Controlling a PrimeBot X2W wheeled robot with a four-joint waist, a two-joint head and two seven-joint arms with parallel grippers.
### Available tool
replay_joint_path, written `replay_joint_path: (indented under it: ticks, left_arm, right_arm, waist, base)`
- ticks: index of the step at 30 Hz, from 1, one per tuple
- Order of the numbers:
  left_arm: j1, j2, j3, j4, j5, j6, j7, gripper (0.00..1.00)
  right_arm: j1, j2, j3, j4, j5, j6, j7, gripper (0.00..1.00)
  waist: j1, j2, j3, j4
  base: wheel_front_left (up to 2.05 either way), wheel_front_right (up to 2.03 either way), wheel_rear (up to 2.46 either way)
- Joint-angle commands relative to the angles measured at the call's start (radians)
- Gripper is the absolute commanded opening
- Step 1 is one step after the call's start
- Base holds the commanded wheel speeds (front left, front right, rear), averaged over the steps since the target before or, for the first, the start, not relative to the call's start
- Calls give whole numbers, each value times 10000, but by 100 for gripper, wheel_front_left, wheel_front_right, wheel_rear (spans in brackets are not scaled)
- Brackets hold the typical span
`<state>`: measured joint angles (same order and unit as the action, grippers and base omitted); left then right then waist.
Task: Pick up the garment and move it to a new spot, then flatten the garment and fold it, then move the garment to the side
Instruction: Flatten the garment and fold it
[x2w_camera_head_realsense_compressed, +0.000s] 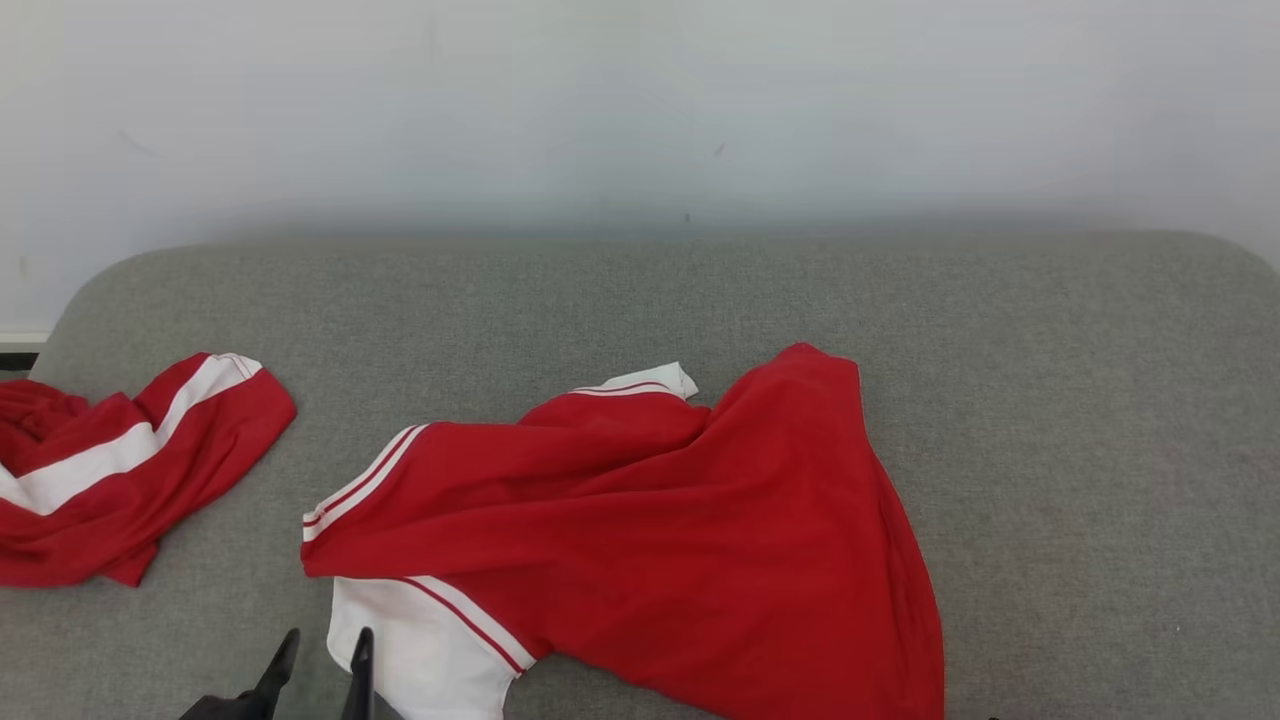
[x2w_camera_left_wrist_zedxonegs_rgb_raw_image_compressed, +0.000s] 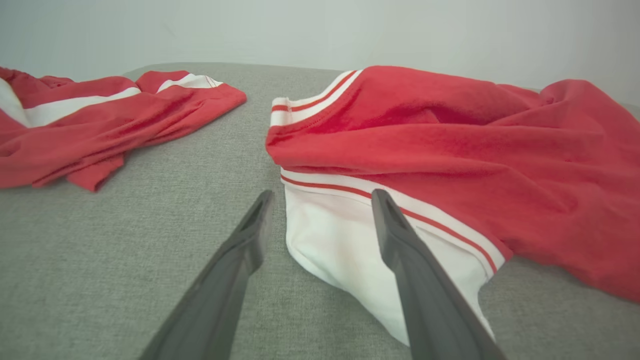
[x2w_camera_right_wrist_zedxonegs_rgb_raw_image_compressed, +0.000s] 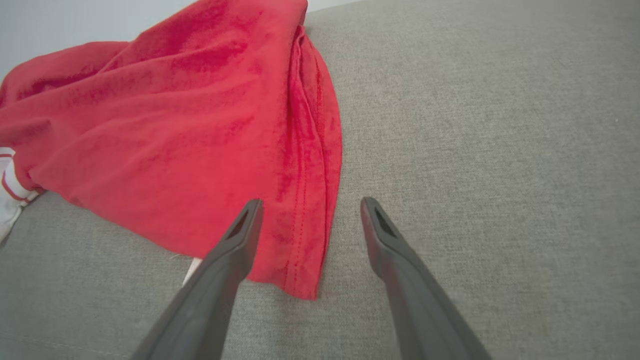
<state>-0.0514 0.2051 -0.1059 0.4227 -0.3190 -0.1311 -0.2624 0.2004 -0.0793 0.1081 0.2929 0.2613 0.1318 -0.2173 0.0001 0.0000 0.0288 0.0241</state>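
Hovering spread, the left tool (x2w_camera_left_wrist_zedxonegs_rgb_raw_image_compressed: 322, 195) brackets the garment (x2w_camera_head_realsense_compressed: 650, 520) at its white edge (x2w_camera_left_wrist_zedxonegs_rgb_raw_image_compressed: 340, 235), the right tool (x2w_camera_right_wrist_zedxonegs_rgb_raw_image_compressed: 311, 202) at its red hem (x2w_camera_right_wrist_zedxonegs_rgb_raw_image_compressed: 305, 240), both likely poised to pinch and lift.

Second red-and-white garment (x2w_camera_head_realsense_compressed: 120, 470) is running off the frame's left edge; red shirt (x2w_camera_head_realsense_compressed: 650, 530) and left gripper (x2w_camera_head_realsense_compressed: 328, 634) are being cropped by the bottom edge.

garment (x2w_camera_head_realsense_compressed: 650, 520): soft matt knit cloth | cushion (x2w_camera_head_realsense_compressed: 1050, 400): coarse woven fabric | fingers (x2w_camera_left_wrist_zedxonegs_rgb_raw_image_compressed: 240, 260): dark, matt, probably plastic
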Motion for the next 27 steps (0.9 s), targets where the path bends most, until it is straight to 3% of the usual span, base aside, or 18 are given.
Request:
replay_joint_path:
  ticks: [1,14,27]
  left_arm:
    - [-142,34,-57,74,-96,13,-36,100]
    - [-1222,457,-931,1958,-972,12,-36,100]
    - [-2138,514,-1462,3285,-1742,11,-36,100]
  right_arm:
    - [-116,25,28,79,19,-23,-37,100]
    - [-946,116,509,2227,285,-23,-307,100]
    - [-1556,206,1161,3003,616,1,-355,100]
  waist:
    - [-1,0,50,-27]
    - [-1,0,267,-94]
    - [-1,0,702,-196]
  base:
    - [0,0,0]
    - [0,0,0]
    - [0,0,0]
